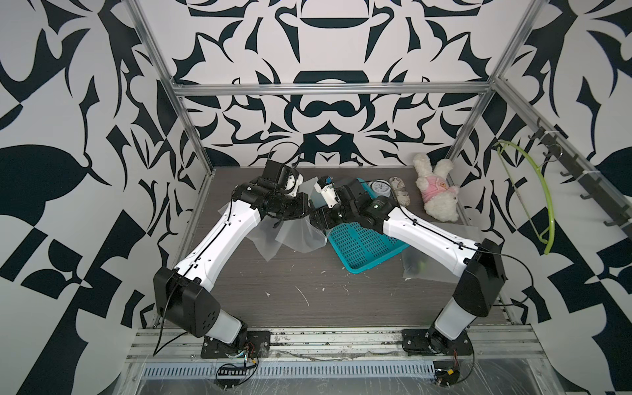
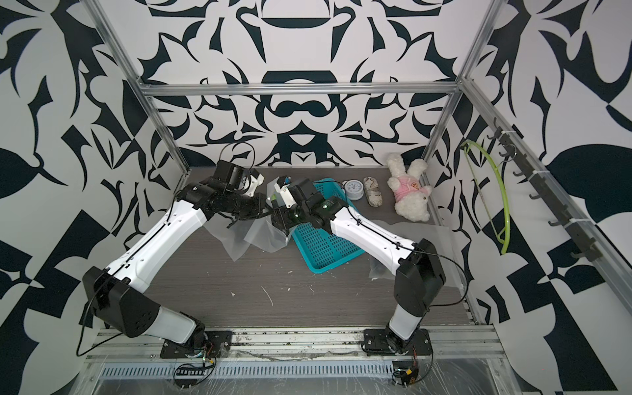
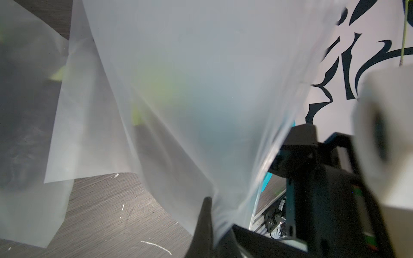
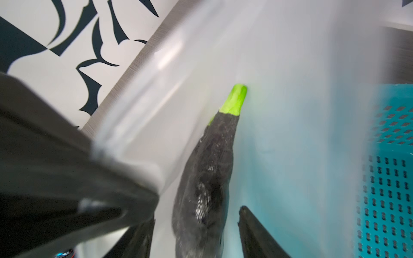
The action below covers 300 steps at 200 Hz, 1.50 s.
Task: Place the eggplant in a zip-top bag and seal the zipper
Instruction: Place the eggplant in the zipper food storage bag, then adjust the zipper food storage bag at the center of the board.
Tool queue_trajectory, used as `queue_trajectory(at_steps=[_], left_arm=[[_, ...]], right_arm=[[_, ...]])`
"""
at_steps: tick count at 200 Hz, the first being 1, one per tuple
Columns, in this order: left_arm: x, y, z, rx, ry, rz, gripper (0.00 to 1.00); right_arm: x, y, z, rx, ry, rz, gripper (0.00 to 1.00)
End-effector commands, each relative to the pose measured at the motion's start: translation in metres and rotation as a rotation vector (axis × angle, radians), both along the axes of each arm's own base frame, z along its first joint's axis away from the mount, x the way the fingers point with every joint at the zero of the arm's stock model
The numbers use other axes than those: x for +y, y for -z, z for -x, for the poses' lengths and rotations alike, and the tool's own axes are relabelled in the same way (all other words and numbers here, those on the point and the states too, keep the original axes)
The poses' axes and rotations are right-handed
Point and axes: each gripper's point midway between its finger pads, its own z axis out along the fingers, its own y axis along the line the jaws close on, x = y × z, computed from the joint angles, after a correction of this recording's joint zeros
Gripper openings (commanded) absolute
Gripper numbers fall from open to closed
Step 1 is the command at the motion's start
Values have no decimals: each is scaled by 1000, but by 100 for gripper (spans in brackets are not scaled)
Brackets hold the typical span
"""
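Note:
The eggplant (image 4: 207,178), dark with a bright green stem (image 4: 234,98), lies inside the frosted zip-top bag (image 4: 290,67). My right gripper (image 4: 196,214) reaches into the bag's mouth and is open, with a gap between each finger and the eggplant. My left gripper (image 3: 214,214) is shut on the bag's edge and holds the bag (image 3: 190,111) up off the table. In both top views the two grippers meet over the raised bag (image 1: 290,236) (image 2: 253,236) at mid-table. The eggplant is hidden there by the arms.
A teal perforated basket (image 1: 362,246) sits just right of the bag, under my right forearm. A second frosted bag (image 1: 420,265) lies beneath my right elbow. A small clock (image 1: 380,188), a patterned pouch (image 1: 400,191) and a plush toy (image 1: 436,191) line the back right.

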Motion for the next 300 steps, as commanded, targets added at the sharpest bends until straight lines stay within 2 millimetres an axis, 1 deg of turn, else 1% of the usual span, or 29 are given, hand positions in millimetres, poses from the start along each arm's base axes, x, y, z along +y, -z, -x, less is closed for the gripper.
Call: queue_trajectory(at_steps=[1, 18, 30, 44, 58, 102, 135, 148, 179, 198, 210, 248, 264, 267, 273, 290, 300], left_arm=[[4, 4, 7, 10, 11, -6, 0], [5, 8, 5, 20, 16, -11, 0], [6, 11, 5, 29, 21, -20, 0], [5, 12, 4, 37, 28, -25, 0], [3, 9, 3, 34, 33, -15, 0], [3, 10, 3, 35, 34, -14, 0], [0, 15, 2, 41, 39, -7, 0], [0, 16, 1, 41, 39, -10, 0], [-2, 19, -4, 32, 44, -13, 0], [-1, 21, -11, 28, 32, -33, 0], [-3, 22, -15, 29, 33, -37, 0], [-11, 24, -24, 18, 52, -29, 0], [-13, 22, -27, 8, 63, -29, 0], [-15, 19, -31, -16, 65, -18, 0], [-17, 18, -32, -26, 69, -17, 0], [-16, 18, -33, -48, 82, -25, 18], [-13, 15, -34, -70, 84, -38, 33]], right_arm=[[-8, -50, 10, -57, -11, -100, 63], [-24, -56, 9, -61, 26, -113, 63], [-38, -59, 4, -78, 69, -106, 64], [-51, -54, -5, -82, 113, -81, 66], [-57, -46, -12, -59, 126, -66, 67], [-43, -35, -24, 1, 121, -100, 67], [-33, -17, -30, 67, 130, -107, 66], [-32, -11, -31, 86, 141, -104, 60], [-33, -5, -33, 130, 186, -117, 42], [-33, 0, -34, 162, 207, -113, 34], [-31, 5, -35, 187, 217, -112, 27], [-29, 15, -39, 258, 270, -128, 12], [-29, 17, -42, 285, 292, -131, 6], [-29, 18, -43, 292, 299, -131, 5], [-29, 18, -44, 301, 310, -134, 3], [-32, 19, -49, 326, 346, -154, 0], [-33, 16, -53, 331, 365, -171, 0]])
